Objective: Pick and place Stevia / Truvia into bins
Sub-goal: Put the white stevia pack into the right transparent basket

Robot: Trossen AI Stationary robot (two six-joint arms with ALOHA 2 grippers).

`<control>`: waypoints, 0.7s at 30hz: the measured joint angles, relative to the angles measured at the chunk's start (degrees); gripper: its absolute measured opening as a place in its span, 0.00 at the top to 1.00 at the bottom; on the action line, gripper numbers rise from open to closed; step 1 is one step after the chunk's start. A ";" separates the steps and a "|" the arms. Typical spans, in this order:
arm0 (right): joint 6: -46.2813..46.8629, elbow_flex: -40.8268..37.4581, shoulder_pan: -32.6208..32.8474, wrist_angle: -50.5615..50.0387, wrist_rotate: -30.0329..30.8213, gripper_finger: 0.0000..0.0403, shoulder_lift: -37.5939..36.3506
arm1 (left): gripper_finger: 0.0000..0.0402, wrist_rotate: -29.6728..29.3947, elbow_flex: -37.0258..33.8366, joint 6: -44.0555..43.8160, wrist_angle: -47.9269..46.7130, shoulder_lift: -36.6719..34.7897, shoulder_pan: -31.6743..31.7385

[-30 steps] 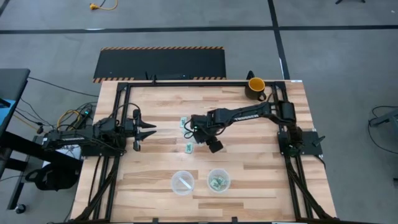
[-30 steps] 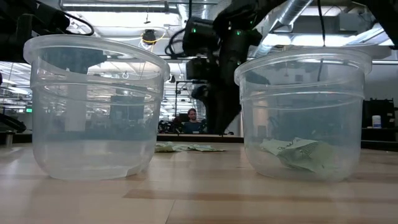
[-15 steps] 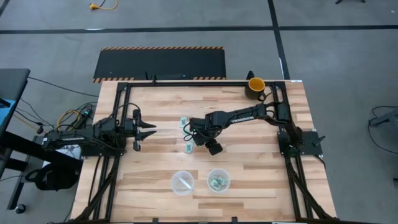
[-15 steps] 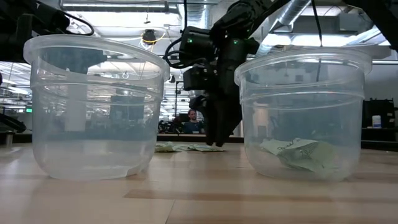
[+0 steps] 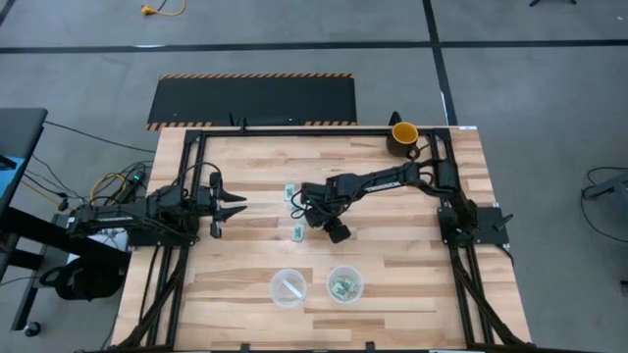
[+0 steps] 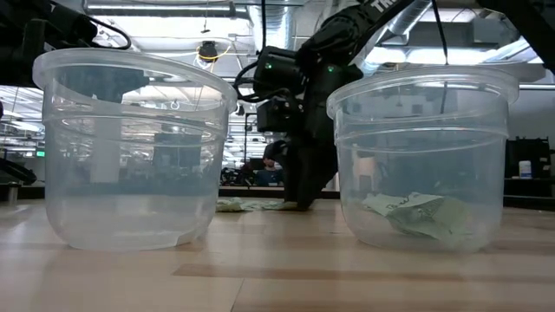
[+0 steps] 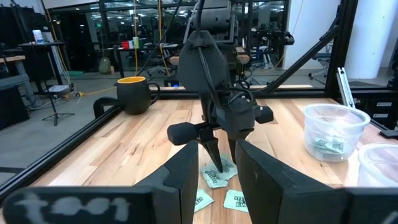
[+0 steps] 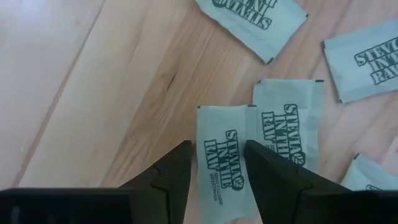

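Several light green-and-white Stevia packets lie flat on the wooden table in a loose group (image 5: 291, 192) (image 7: 217, 177). One more lies apart (image 5: 297, 232). My right gripper (image 5: 305, 211) (image 8: 217, 149) points down over the group, open. Its fingers stand on either side of one packet (image 8: 222, 158), low at the table. Two clear cups stand near the table's near edge. The left cup (image 5: 287, 287) (image 6: 130, 156) shows no green packets, and the right cup (image 5: 344, 284) (image 6: 425, 156) holds packets (image 6: 412, 214). My left gripper (image 5: 235, 206) (image 7: 216, 146) waits open at the table's left.
A yellow-and-black mug (image 5: 403, 137) (image 7: 134, 94) stands at the table's far right corner. Dark frame rails run along the table's left and right sides (image 5: 186, 186). Bare wood lies between the packets and the cups (image 5: 314, 255).
My right gripper has come down from above onto the group of packets, its fingertips now low at the table around one packet. The packets and cups have stayed where they were.
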 joint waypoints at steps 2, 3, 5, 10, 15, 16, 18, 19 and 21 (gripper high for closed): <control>0.00 -0.39 -0.28 0.41 -0.79 0.65 -0.08 | 0.76 0.00 -0.01 0.00 0.00 0.00 0.01; 0.03 -0.58 -0.38 0.64 -1.02 0.65 -0.09 | 0.76 0.00 -0.01 0.00 0.00 0.00 -0.01; 0.02 -0.83 -0.39 0.99 -1.04 0.66 -0.17 | 0.76 0.00 -0.01 0.00 0.00 0.00 0.00; 0.04 -0.85 -0.34 1.03 -0.83 0.71 -0.17 | 0.76 0.00 -0.01 0.00 0.00 0.00 -0.01; 0.58 -0.89 -0.30 0.94 -0.85 0.79 -0.15 | 0.76 0.00 0.00 0.00 0.00 0.00 0.00; 1.03 -0.90 -0.30 0.96 -0.85 0.81 -0.15 | 0.76 0.00 0.00 0.00 0.00 0.00 0.01; 1.72 -0.90 -0.28 0.94 -0.84 0.84 -0.14 | 0.76 0.00 0.01 0.00 0.00 0.00 0.01; 2.09 -0.90 -0.25 0.94 -0.83 0.85 -0.12 | 0.76 0.00 -0.01 0.00 0.00 0.00 -0.01; 2.66 -0.90 -0.21 0.87 -0.81 0.88 -0.12 | 0.76 0.00 0.01 0.00 0.00 0.00 0.01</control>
